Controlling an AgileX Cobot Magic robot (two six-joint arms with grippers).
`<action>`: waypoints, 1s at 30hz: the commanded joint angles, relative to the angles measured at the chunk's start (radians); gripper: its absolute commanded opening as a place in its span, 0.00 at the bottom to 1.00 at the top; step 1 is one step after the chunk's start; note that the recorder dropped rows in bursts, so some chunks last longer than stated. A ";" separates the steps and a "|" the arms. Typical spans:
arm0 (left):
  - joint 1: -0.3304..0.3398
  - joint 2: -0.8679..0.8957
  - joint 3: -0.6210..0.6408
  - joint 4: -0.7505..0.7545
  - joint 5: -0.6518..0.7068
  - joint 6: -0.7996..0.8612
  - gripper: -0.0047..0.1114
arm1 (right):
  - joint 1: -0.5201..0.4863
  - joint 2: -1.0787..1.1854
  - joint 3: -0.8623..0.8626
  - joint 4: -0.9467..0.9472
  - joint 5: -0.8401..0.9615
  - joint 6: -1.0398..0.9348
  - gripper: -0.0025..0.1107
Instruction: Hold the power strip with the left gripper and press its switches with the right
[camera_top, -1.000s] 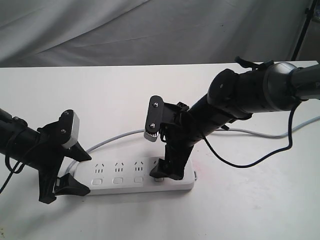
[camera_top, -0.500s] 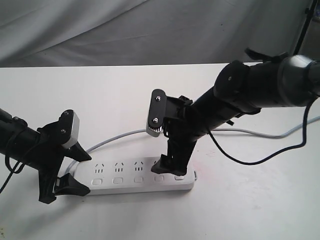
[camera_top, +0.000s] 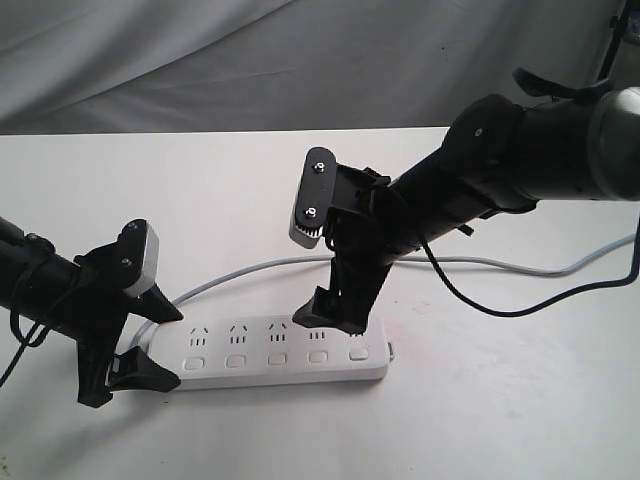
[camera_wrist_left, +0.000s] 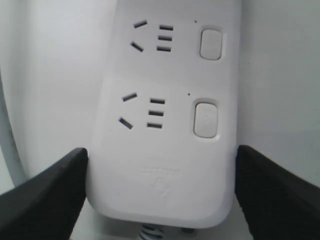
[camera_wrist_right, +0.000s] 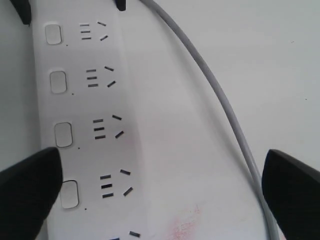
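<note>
Power strip (camera_top: 258, 347) lies flat on the white surface (camera_top: 200, 200), with open surface in front of it in the exterior view, long axis running left to right. Switches (camera_top: 277, 358), five in a row, sit along the near side, and all five are uncovered.

Left pincer (camera_top: 172, 348) clamps the strip's left end, one finger on each long side. The left wrist view confirms the grip: both black fingers (camera_wrist_left: 45, 185) press against the rounded end's edges, with two socket sets and two buttons in sight. It also shows an embossed marking, too faint to read, and the root of the cord; the exterior view shows neither.

Right pincer (camera_top: 330, 318) hangs tips-down over the fourth socket set, jaws spread wide. The exterior view does not show whether the tips touch the strip. In the right wrist view one finger (camera_wrist_right: 30, 185) overlaps the button side between two buttons, while the other stands out past the cord, off the strip.

Grey cord (camera_top: 240, 272) leaves the clamped end and curves away behind the strip towards the right. A pink smudge (camera_wrist_right: 185, 222) marks the surface beside the strip; it is plain in the right wrist view and barely visible from outside. A black cable (camera_top: 520, 310) loops under the right arm. Grey cloth (camera_top: 200, 60) hangs behind.
</note>
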 joint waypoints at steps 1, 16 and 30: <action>-0.002 -0.003 -0.002 -0.004 0.000 -0.002 0.45 | 0.000 -0.007 0.006 0.010 0.009 0.006 0.95; -0.002 -0.003 -0.002 -0.004 0.000 -0.002 0.45 | -0.056 -0.007 0.007 -0.044 0.078 0.039 0.95; -0.002 -0.003 -0.002 -0.004 0.000 -0.002 0.45 | -0.118 -0.007 0.019 -0.044 0.115 0.025 0.95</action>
